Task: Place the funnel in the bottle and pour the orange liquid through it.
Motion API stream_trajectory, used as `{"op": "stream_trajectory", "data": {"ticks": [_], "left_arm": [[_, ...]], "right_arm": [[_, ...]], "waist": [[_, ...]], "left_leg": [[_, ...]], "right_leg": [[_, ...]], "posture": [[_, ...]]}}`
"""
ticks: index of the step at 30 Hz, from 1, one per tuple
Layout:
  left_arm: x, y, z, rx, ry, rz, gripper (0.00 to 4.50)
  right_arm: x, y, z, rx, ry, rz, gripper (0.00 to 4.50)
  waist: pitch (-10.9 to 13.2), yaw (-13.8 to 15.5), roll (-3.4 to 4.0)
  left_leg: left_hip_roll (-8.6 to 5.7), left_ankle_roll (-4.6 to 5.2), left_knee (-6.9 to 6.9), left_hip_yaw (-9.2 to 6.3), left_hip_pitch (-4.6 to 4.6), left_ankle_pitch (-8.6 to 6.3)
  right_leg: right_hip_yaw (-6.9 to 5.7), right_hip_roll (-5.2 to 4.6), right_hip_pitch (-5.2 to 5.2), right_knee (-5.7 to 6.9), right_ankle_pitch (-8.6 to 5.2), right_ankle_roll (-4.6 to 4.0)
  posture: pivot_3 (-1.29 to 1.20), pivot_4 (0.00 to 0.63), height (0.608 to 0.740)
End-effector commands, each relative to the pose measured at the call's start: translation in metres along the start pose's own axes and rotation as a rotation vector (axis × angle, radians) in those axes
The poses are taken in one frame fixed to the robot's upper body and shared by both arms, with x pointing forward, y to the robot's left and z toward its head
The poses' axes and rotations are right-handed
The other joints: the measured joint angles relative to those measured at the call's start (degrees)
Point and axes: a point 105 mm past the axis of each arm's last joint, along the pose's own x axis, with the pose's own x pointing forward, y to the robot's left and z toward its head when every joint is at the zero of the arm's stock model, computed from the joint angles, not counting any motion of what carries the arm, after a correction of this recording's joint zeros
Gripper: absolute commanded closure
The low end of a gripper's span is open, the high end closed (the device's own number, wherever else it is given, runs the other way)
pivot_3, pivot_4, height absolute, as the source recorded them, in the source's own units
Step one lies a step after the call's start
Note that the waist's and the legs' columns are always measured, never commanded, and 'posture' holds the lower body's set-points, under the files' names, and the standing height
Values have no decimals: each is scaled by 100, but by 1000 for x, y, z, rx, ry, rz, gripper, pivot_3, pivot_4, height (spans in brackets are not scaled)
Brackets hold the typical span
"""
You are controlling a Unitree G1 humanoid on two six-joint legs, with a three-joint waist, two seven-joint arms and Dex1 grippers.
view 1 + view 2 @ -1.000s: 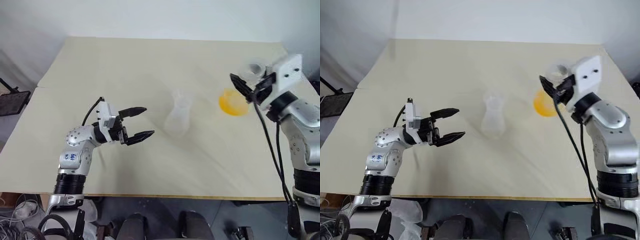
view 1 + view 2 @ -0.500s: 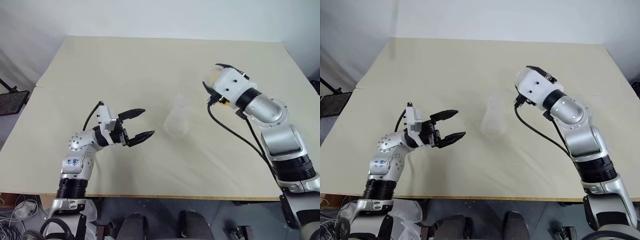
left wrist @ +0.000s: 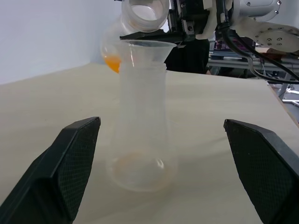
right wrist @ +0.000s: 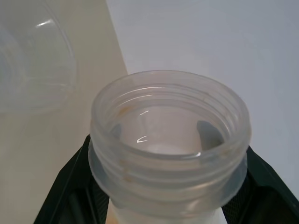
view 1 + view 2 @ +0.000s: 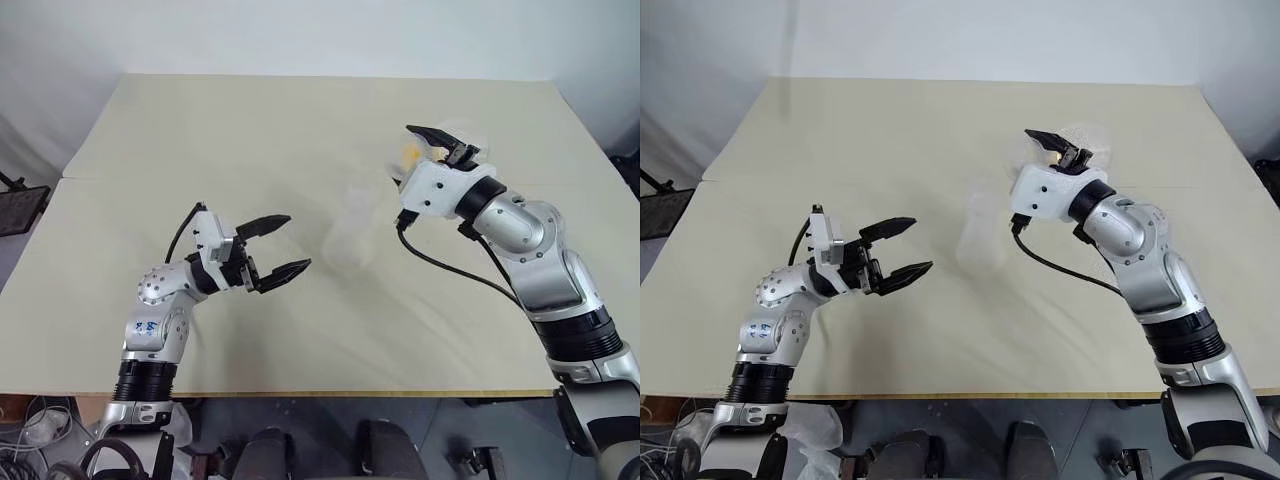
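The clear bottle (image 5: 352, 235) stands upright mid-table with the funnel (image 3: 147, 49) seated in its neck. My right gripper (image 5: 445, 143) is shut on the neck of a larger clear flask (image 3: 145, 11), held tilted just above and behind the funnel, its open mouth (image 4: 170, 116) close to the funnel's rim (image 4: 32, 60). The orange liquid (image 3: 112, 61) pools in that flask's belly. My left gripper (image 5: 280, 245) hovers open a little to the left of the bottle, its fingers (image 3: 70, 168) apart on either side of it without touching.
The beige table (image 5: 250, 130) has a seam on its left side. A dark object (image 5: 20, 205) sits beyond the left edge. The front edge runs close below both arms.
My right arm has swung left from the table's right side to the bottle and rolled its wrist, tipping the flask towards the funnel. The left gripper has stayed open in place.
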Motion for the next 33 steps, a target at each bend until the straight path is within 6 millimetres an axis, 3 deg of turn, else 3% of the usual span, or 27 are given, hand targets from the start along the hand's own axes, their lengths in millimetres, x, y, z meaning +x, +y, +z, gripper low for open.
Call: {"op": "stream_trajectory", "data": {"ticks": [1, 8, 33], "left_arm": [[9, 0, 20, 44, -64, -15, 0], [22, 3, 33, 55, -93, -13, 0], [27, -2, 34, 35, -94, 2, 0]], "right_arm": [[3, -14, 17, -87, -61, -46, 2034], [8, -11, 22, -145, -74, -41, 2034], [10, -14, 25, -393, -94, -42, 2034]], "waist": [[0, -1, 0], [0, 2, 0], [0, -3, 0]], "left_leg": [[0, 0, 0, -4, 0, 0], [-1, 0, -1, -26, -1, 0], [-2, 0, -1, -41, -1, 0]], "right_leg": [[1, 0, 0, 0, 0, 0], [0, 0, 0, 0, 0, 0], [1, -1, 0, 0, 0, 0]], "posture": [[0, 150, 740], [0, 150, 740], [0, 150, 740]]}}
